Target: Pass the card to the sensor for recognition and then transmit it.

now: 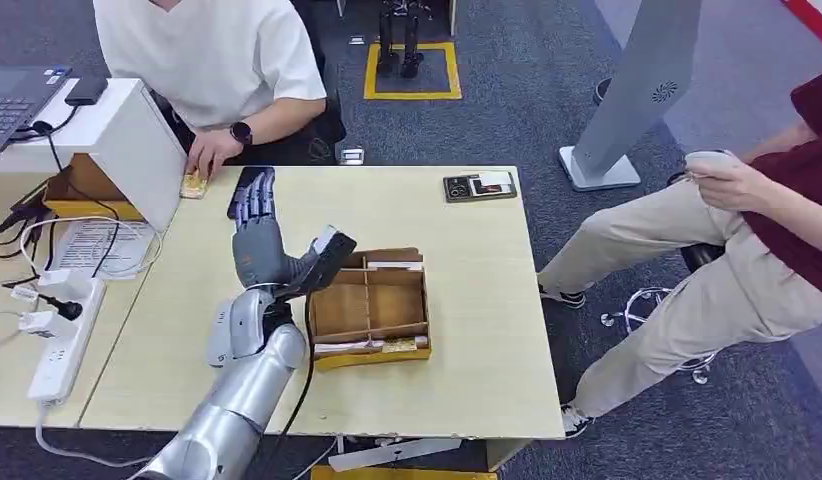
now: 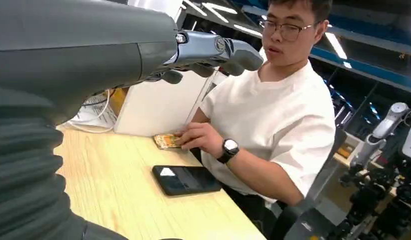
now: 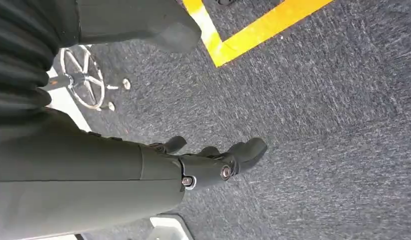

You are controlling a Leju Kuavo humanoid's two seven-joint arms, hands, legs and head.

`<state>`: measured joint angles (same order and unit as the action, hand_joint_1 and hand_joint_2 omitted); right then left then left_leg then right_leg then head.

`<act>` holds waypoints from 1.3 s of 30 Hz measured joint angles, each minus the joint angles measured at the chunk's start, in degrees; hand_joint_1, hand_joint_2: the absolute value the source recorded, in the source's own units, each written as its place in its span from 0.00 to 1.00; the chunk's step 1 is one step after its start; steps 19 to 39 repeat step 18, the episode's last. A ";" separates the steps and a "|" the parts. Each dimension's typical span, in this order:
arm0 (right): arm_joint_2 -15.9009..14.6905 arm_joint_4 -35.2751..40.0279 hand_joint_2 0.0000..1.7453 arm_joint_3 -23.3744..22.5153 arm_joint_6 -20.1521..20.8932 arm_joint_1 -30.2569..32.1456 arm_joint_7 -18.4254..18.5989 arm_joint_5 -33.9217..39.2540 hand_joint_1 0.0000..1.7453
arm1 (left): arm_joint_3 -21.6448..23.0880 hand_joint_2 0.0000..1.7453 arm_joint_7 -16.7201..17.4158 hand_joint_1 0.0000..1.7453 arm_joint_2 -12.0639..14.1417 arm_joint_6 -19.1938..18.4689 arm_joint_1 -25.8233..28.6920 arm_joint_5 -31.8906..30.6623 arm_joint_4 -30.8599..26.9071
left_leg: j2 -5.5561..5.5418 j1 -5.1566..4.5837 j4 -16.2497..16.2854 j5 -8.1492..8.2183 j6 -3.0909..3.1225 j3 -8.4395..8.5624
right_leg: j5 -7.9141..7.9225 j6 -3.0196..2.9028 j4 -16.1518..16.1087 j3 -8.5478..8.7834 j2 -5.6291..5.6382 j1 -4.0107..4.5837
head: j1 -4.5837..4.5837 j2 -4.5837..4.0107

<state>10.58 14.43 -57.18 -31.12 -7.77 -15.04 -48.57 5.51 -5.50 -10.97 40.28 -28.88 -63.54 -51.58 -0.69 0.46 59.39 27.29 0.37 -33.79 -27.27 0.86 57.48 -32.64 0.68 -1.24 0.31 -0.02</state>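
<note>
A small yellow-orange card (image 1: 193,185) lies at the table's far left edge under the fingers of a person in a white shirt (image 1: 215,50); the left wrist view shows this card (image 2: 166,140) too. A flat black device (image 1: 249,188) lies beside it, its screen (image 2: 186,179) facing up. My left hand (image 1: 265,240) hovers over the table just short of that device, fingers stretched and apart, holding nothing. Its fingers (image 2: 213,49) reach toward the person. My right hand (image 3: 208,162) hangs over the carpet, fingers loosely extended, with nothing in it.
A wooden compartment box (image 1: 372,300) stands right of my left arm. A dark tray with a card (image 1: 479,186) sits at the table's far right edge. A white box (image 1: 117,130), cables and a power strip (image 1: 62,340) lie left. A seated person (image 1: 757,200) is at the right.
</note>
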 joint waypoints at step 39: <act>-0.11 0.28 1.00 -1.29 -1.16 2.29 -2.38 3.28 0.00 | -0.22 1.00 -10.89 0.00 -0.07 -0.02 14.60 19.13 -18.43 | 0.00 0.00 0.00 0.06 0.04 -0.01 | -0.05 0.01 -0.01 -0.02 0.00 0.00 | 0.00 0.00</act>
